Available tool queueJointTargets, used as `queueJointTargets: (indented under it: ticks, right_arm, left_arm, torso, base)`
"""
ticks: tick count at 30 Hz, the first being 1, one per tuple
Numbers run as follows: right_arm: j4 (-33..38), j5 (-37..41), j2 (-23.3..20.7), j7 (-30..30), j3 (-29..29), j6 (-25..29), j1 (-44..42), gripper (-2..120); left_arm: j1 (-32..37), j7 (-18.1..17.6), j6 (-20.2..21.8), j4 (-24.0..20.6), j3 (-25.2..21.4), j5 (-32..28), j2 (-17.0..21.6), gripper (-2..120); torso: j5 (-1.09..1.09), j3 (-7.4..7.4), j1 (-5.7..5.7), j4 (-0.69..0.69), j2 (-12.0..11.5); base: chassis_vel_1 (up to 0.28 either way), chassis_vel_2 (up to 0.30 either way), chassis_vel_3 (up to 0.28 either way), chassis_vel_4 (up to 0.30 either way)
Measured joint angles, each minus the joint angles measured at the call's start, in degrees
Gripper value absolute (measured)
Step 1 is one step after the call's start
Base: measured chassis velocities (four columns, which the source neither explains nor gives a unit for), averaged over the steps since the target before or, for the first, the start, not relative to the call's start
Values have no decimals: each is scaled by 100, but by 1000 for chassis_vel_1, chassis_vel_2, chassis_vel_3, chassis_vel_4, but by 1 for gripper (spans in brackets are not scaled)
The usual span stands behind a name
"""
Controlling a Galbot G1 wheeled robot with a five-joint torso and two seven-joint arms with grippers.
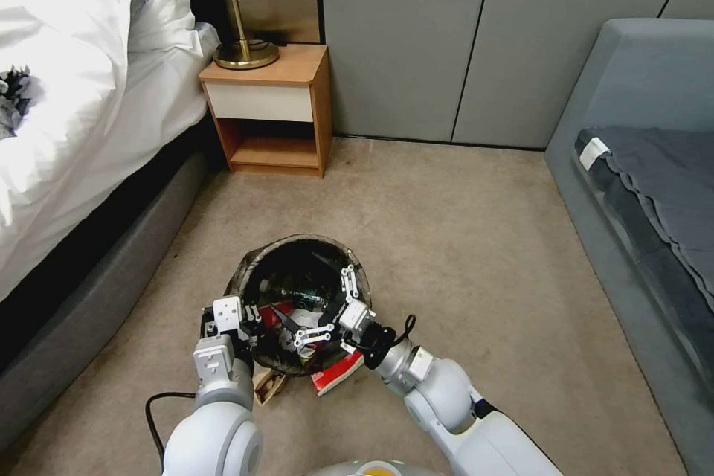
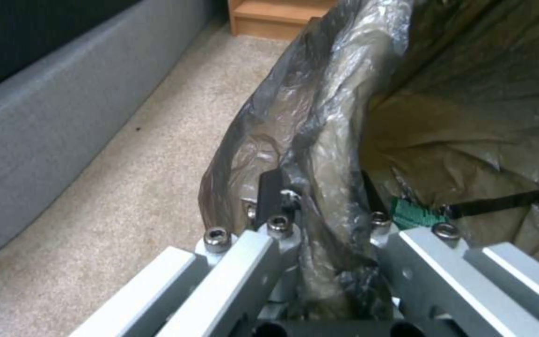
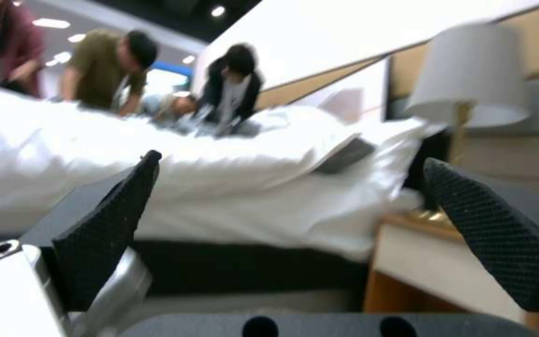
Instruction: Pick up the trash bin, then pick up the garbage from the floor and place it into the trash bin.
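The trash bin [image 1: 256, 268], lined with a dark crinkled bag, hangs low over the floor [image 1: 461, 238] just in front of me. My left gripper [image 1: 249, 321] is shut on its left rim; the left wrist view shows the bag-covered rim [image 2: 332, 154] pinched in the left gripper [image 2: 319, 224]. My right gripper [image 1: 327, 310] is open over the bin's mouth with nothing between its fingers [image 3: 107, 224]. Garbage lies inside the bin: a green-labelled bottle [image 1: 303, 296] and a red packet [image 1: 269, 312]. A red-and-white packet [image 1: 338, 373] and a brown item [image 1: 268, 385] show under the bin's near edge.
A bed [image 1: 67, 111] with a grey base runs along the left. A wooden nightstand [image 1: 271, 111] with a brass lamp [image 1: 242, 15] stands at the back. A grey sofa [image 1: 639, 186] fills the right side. A black cable [image 1: 158, 416] loops out from my left arm.
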Motion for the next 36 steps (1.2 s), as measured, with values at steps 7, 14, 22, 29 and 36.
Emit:
queueJointTargets:
  ticks: [7,14,22,29,36]
  right_arm:
    - [1250,-151,48,739,514,-210,-550,100]
    - [1805,-473,184,1279,1123,-325,-1303,100]
    - [1733,-702,307,1866,1645,-257,-2164,100]
    - [1413,-854,410,1951,1729,83,-2486,100]
    - [1136,-937,472,1944,1755,403,-2649,100]
  left_arm:
    - [33,0,-14,37,-92,-1,45,1]
    - [22,6,-27,38,-199,-69,82,1]
    - [-59,-14,-2,-40,-365,-254,134,1]
    - [-56,-18,2,-78,-364,-270,135,1]
    - [-50,-23,2,-113,-374,-278,139,1]
  torso:
    - [-1,0,0,-1,0]
    - [-1,0,0,-1,0]
    - [0,0,0,0,0]
    - [0,0,0,-1,0]
    - [0,0,0,0,0]
  base:
    - [0,0,0,0]
    - [0,0,0,0]
    - [0,0,0,0]
    - [0,0,0,0]
    - [0,0,0,0]
